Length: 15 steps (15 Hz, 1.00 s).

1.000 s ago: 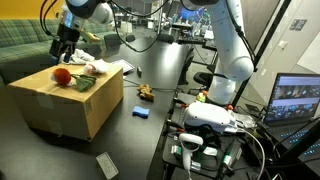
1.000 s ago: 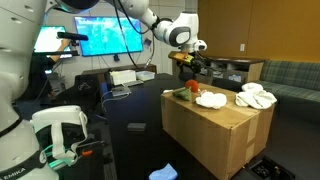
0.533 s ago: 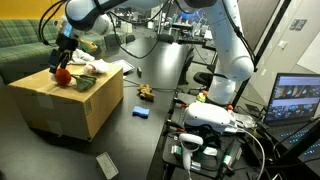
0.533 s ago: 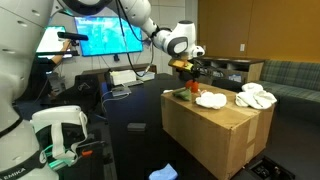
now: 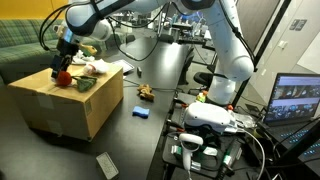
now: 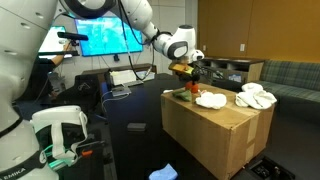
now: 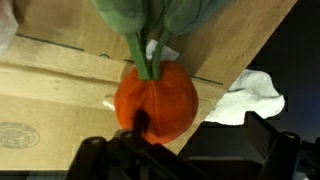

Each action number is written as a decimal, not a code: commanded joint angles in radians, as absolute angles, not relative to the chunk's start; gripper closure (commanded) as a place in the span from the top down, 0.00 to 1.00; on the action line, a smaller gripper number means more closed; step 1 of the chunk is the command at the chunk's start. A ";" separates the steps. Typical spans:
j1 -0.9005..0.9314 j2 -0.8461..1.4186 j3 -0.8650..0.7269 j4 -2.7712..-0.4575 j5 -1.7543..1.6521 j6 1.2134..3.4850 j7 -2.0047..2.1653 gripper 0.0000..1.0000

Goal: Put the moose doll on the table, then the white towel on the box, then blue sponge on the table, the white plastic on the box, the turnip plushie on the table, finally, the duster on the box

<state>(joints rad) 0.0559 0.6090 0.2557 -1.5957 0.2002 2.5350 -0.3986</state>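
The turnip plushie, round and orange-red with green leaves, lies on the cardboard box. My gripper hangs open just above it, one finger over it, the other off to one side. In both exterior views the gripper is low over the box, at the plushie. The moose doll and the blue sponge lie on the black table. The grey duster lies near the table's front. Two white crumpled things rest on the box; which is towel or plastic I cannot tell.
A white crumpled thing lies right beside the plushie at the box's edge. Another robot base and a monitor stand past the table. A green sofa is behind the box.
The gripper has come down over the box to the turnip plushie, still open. The things on the table have not moved.
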 commanded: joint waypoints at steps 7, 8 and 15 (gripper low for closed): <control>0.093 0.684 0.229 -1.602 0.058 2.676 -0.388 1.00; 0.093 0.693 0.227 -1.598 0.044 2.684 -0.386 1.00; 0.080 0.689 0.228 -1.603 0.009 2.676 -0.389 0.35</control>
